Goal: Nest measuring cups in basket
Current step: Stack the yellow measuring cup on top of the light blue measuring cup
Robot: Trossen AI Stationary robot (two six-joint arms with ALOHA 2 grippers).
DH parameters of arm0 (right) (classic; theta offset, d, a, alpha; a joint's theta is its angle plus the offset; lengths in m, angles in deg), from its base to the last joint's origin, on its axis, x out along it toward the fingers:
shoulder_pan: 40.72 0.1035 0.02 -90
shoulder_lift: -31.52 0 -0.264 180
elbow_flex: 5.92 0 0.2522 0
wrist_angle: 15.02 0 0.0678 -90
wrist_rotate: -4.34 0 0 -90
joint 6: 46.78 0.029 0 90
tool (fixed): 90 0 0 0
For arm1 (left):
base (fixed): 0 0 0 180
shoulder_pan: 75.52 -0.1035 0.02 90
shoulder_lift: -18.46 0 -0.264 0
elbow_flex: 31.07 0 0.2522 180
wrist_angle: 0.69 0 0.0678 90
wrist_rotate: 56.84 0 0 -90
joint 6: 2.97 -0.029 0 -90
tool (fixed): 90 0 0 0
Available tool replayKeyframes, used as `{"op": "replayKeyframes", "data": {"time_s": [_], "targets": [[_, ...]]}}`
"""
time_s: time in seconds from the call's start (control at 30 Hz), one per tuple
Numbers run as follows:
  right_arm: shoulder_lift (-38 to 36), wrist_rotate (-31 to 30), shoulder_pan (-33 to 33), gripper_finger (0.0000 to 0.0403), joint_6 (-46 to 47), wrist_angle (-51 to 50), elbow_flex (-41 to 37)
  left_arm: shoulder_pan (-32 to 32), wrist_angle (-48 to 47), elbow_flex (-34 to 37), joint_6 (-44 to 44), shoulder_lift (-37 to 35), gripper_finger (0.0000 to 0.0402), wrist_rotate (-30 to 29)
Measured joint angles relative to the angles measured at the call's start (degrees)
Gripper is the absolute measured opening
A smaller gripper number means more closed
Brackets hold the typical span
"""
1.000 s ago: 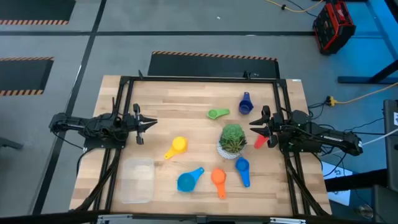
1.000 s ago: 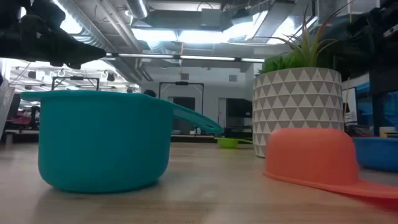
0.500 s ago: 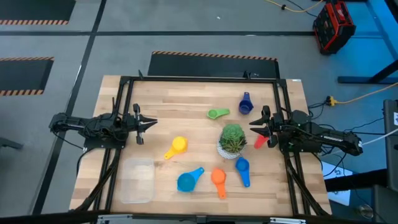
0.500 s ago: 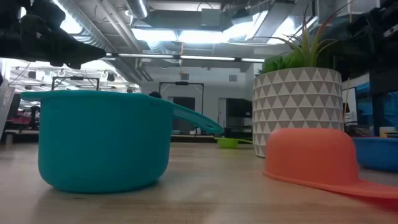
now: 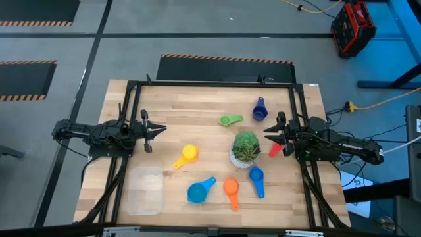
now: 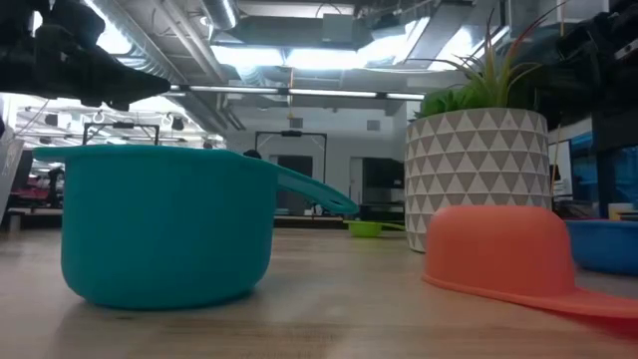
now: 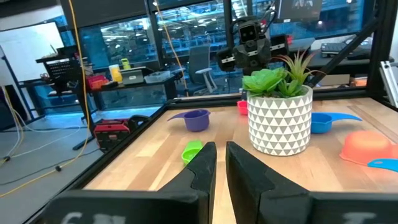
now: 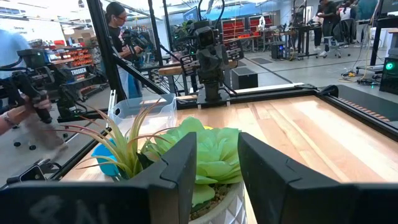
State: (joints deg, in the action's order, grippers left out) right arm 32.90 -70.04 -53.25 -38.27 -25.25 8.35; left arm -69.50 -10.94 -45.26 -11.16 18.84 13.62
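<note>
Left tool nearly closed, right tool slightly open, both empty above the worktop; measuring cups scattered, basket empty.

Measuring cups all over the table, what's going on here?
Nothing is being handled yet. The left gripper hovers near the table's left edge with its fingers nearly closed and empty; the right gripper waits at the right side, slightly open, beside the potted plant. The measuring cups, such as the yellow one and the teal one, lie scattered on the wood. The clear basket holds none of them.
</note>
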Motion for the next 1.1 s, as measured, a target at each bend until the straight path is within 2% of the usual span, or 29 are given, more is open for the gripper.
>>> {"op": "replayKeyframes", "data": {"time_s": [0.3,0.43,0.5,0.6,0.67,1.1], "targets": [[0.0,0.0,0.0,0.0123,0.0,0.0,0.0,0.0,0.0,0.0,0.0,0.0,0.0031,0.8],[0.0,0.0,0.0,0.0123,0.0,0.0,0.0,0.0,0.0,0.0,0.0,0.0,0.0049,0.9],[0.0,0.0,0.0,0.0123,0.0,0.0,0.0,0.0,0.1,0.0,0.3,0.0,0.0066,-1.7],[0.0,0.0,0.0,0.0123,0.0,0.0,0.0,0.0,0.6,0.0,3.8,0.0,0.0088,-10.1],[0.0,0.0,0.0,0.0123,0.0,0.0,0.0,0.0,0.7,0.0,5.2,0.0,0.0095,-12.8],[0.0,0.0,0.0,0.0123,0.0,0.0,0.0,0.0,1.0,0.0,5.1,0.0,0.0108,-12.8]]}}
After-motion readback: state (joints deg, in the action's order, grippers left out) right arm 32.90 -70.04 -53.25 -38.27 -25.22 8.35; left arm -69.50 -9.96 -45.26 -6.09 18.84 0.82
